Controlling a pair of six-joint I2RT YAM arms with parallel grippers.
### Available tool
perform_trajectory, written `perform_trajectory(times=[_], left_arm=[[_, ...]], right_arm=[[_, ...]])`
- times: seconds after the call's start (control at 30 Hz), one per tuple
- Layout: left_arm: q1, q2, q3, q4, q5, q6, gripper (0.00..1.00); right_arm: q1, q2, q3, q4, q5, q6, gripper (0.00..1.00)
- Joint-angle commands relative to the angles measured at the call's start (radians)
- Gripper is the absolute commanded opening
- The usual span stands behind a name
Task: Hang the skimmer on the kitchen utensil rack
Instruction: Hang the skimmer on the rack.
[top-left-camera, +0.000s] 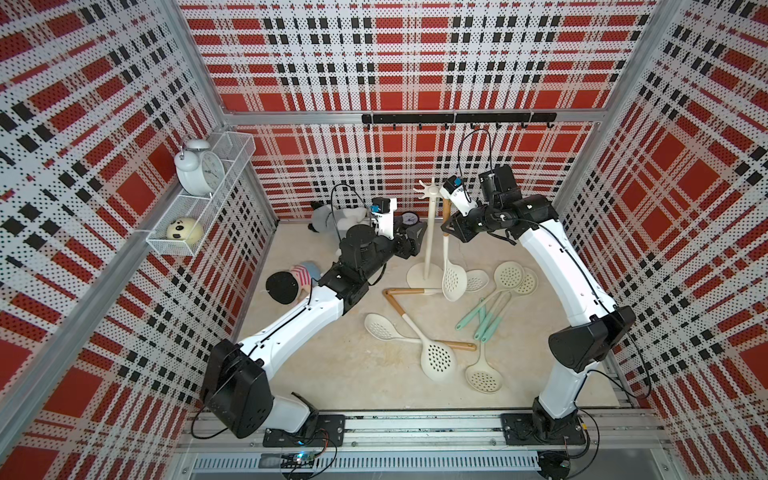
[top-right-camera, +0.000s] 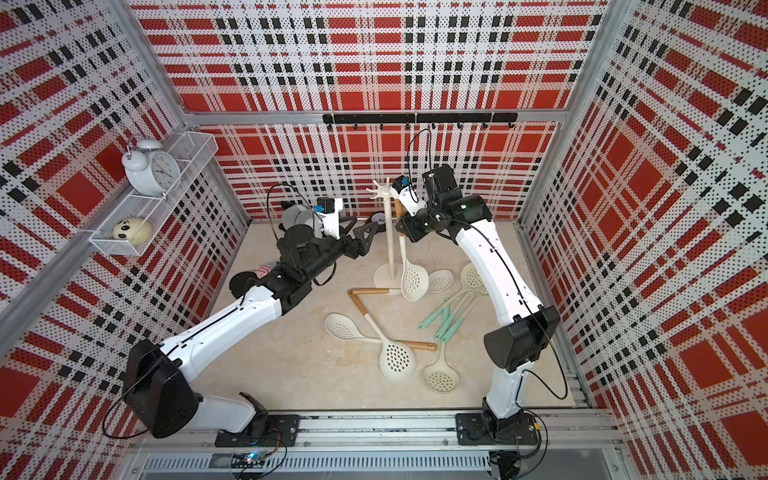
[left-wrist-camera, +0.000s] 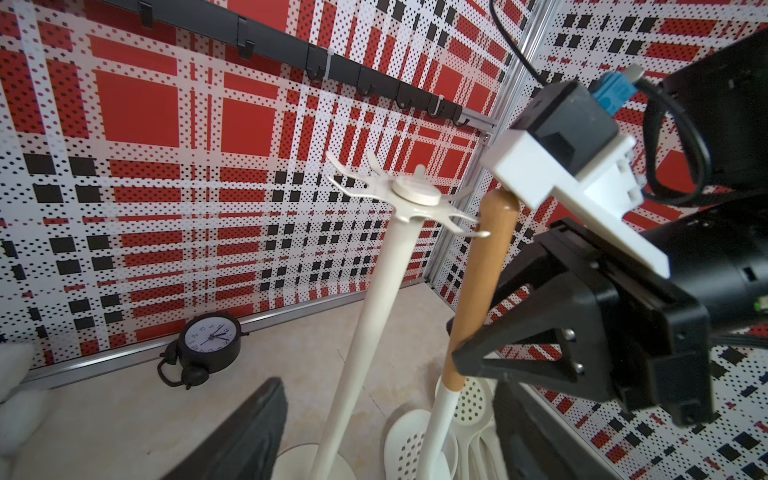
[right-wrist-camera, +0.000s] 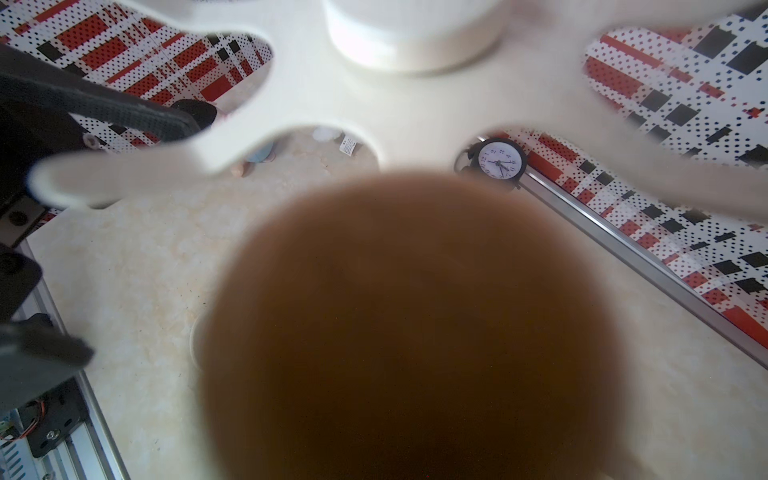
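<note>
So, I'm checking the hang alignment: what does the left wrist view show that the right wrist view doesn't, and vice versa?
Left wrist only: the right tool shut on the skimmer at its wooden handle, the pole of the kitchen utensil rack, and the black hook rail. Right wrist only: the handle's tip end-on, blurred, beside the prongs of the crown. Both: the crown, the handle and the black clock.
</note>
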Motion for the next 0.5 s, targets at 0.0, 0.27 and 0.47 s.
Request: perform_trajectory(times=[0.0,0.27,0.47], left_arm=[[-0.014,0.005,0.036,0.002,0.001,-0.002,0.81],[-0.026,0.012,0.036,0.002,0.000,-0.002,0.81],[-0.026,0.010,0.029,0.004,-0.002,-0.003,0.81]], right_arm=[[0.012,-0.020,-0.002,-0.018,-0.003,0.017,0.06],[0.013,-0.043,-0.031,0.015,-0.017,0.024,0.29],[0.011,-0.074,-0.074,0.070,-0.020,0.032,0.47]])
